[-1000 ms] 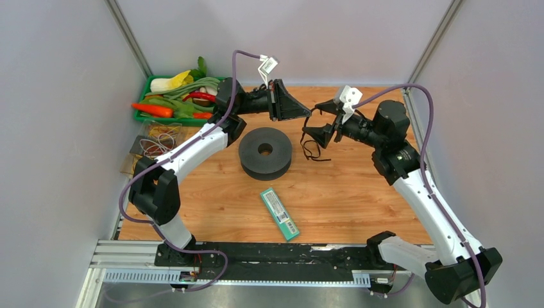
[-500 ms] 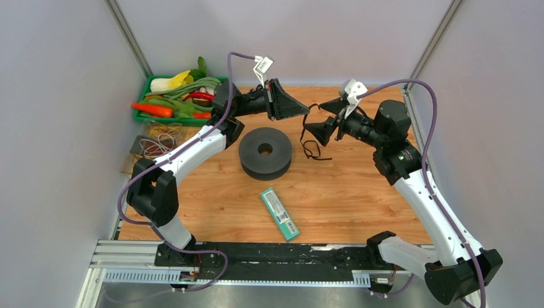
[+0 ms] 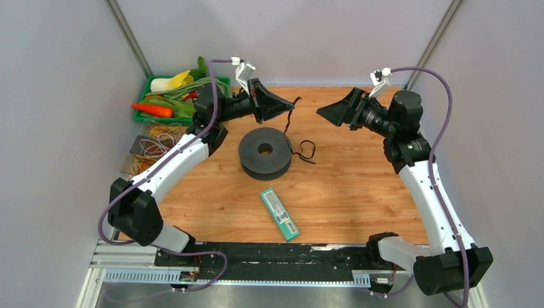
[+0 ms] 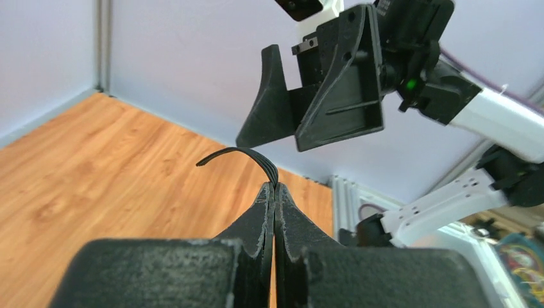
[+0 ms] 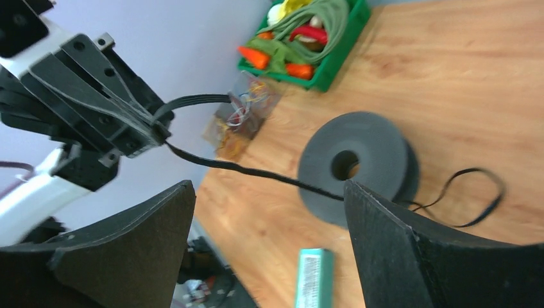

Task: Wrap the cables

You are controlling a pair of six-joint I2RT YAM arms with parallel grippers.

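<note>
Black cable (image 5: 256,172) is pinched tight in the left gripper (image 3: 292,102); the right gripper (image 3: 323,111) gapes wide and empty. Its slack could snag on the spool (image 3: 265,152).

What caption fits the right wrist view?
Open right gripper faces the left gripper, shut on the cables that trail down toward the spool.

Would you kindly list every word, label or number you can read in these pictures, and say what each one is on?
No text can be read anywhere in these views.
Green packet: a pale label with dark print runs along its top, too small to read from above and blurred in the right wrist view.
</note>
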